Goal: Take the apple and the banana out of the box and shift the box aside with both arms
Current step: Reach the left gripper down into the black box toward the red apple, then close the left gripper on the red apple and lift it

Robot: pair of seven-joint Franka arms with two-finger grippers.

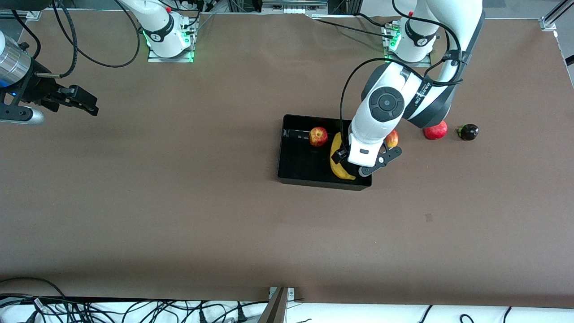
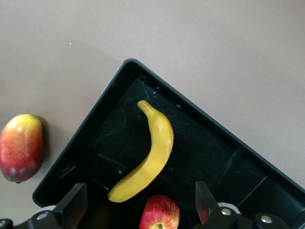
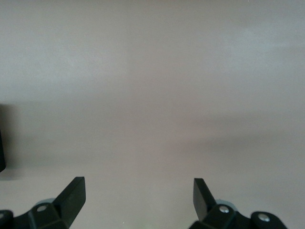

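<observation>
The black tray [image 1: 287,154] lies mid-table. The red apple with yellow patches [image 1: 318,136] and the curved yellow banana [image 1: 337,161] lie inside it, the banana nearer the left arm's end. My left gripper [image 1: 358,169] hovers over that end of the tray, open and empty. In the left wrist view its fingers [image 2: 76,202] straddle the apple [image 2: 159,213] and the banana's end [image 2: 155,152] from above the tray [image 2: 228,162]. My right gripper [image 1: 87,105] is open and empty over bare table at the right arm's end, as the right wrist view [image 3: 138,188] shows.
An oblong red-yellow mango [image 1: 392,138] lies just outside the tray, partly hidden by the left arm; it also shows in the left wrist view [image 2: 20,147]. A red pomegranate [image 1: 435,130] and a small dark fruit [image 1: 467,132] lie farther toward the left arm's end.
</observation>
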